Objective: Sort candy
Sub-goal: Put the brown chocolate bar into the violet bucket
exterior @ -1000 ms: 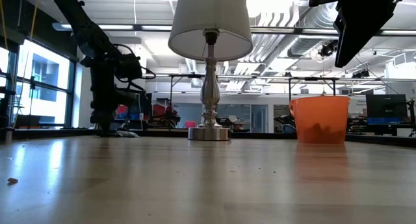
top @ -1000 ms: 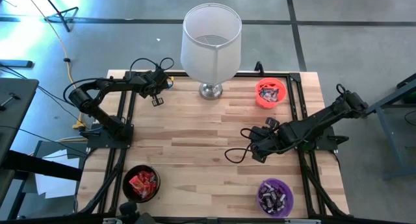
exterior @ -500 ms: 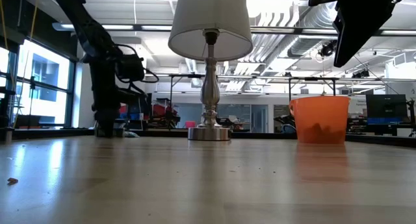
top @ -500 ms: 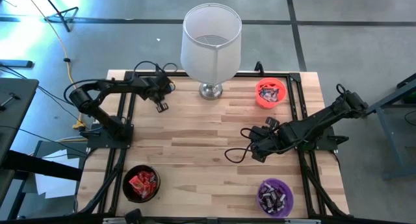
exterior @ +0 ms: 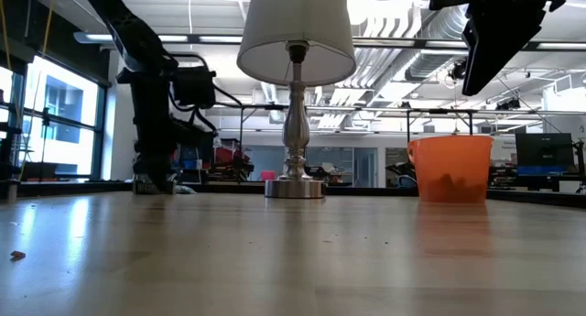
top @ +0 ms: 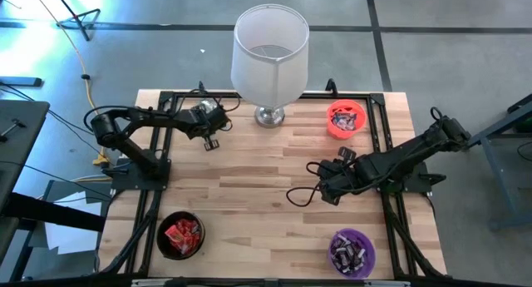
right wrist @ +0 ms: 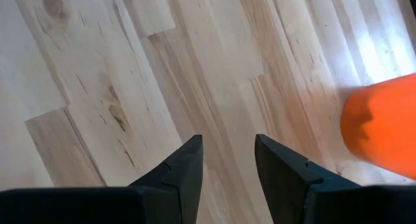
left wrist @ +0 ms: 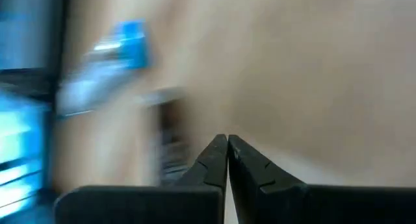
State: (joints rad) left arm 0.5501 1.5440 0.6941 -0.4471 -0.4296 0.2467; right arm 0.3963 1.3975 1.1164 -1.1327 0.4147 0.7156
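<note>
near lamp (top: pixel 268 54), left claw (top: pixel 210 142) shut; right claw (top: pixel 320 181) open, empty

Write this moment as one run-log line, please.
left gripper: shut, empty, near lamp | right gripper: open, empty, mid-table | candy: mostly in bowls, some loose on table

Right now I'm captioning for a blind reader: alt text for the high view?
Wooden table from above: a lamp at the far edge, orange bowl, black bowl and purple bowl holding candy. Left tool shut, right tool open, both empty.
</note>
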